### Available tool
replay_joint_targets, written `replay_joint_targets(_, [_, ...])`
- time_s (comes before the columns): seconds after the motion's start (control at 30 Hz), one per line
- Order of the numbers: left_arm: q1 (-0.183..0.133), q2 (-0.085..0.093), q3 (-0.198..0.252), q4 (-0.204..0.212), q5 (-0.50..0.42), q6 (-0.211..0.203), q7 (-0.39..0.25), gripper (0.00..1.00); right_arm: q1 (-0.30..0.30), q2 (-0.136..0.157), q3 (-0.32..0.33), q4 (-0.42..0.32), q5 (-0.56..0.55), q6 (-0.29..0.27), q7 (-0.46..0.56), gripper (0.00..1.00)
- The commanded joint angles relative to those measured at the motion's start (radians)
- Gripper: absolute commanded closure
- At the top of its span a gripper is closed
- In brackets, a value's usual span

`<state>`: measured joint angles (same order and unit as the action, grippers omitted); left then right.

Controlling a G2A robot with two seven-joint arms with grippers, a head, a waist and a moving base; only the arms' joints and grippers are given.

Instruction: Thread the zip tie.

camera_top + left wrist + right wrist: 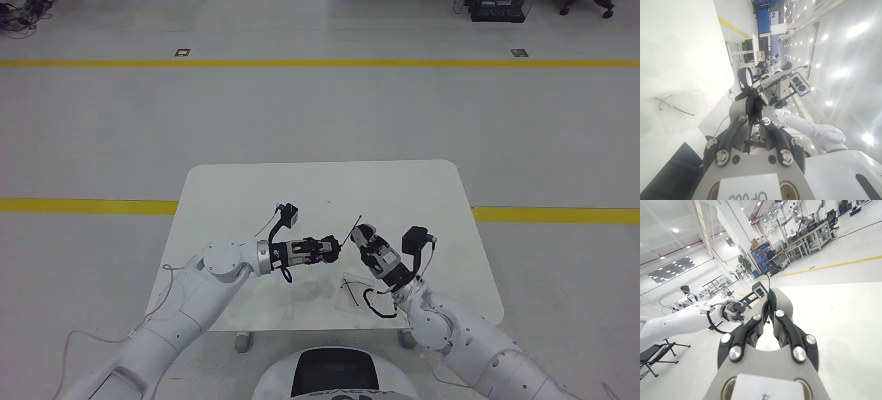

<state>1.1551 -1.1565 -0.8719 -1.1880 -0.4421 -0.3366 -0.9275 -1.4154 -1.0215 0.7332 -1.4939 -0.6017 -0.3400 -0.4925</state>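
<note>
My right gripper (360, 240) (769, 303) is shut on a thin black zip tie (353, 227) (769, 283). The tie stands up out of the fingertips with its small head at the top, and a short end hangs behind the pads. My left gripper (331, 247) (753, 100) points at the right one, tip almost against tip, above the middle of the white table (400, 190). It is shut too, and a thin black strip (749, 140) runs back from its pads toward the palm. How the two ends meet is hidden by the fingers.
A clear flat bag (355, 292) (687, 113) with spare black zip ties (674, 108) lies on the table near the front edge, just under the right forearm. The far half of the table is bare white surface.
</note>
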Motion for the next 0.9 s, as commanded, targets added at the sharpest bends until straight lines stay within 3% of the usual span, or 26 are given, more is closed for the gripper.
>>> replay_joint_targets(0.0, [0.000, 0.000, 0.000, 0.000, 0.000, 0.000, 0.000, 1.00, 0.000, -0.001, 0.001, 0.002, 0.001, 0.000, 0.004, 1.00])
replay_joint_targets(0.87, [0.000, 0.000, 0.000, 0.000, 0.000, 0.000, 0.000, 1.00, -0.009, -0.007, 0.013, -0.001, -0.008, 0.000, 0.019, 1.00])
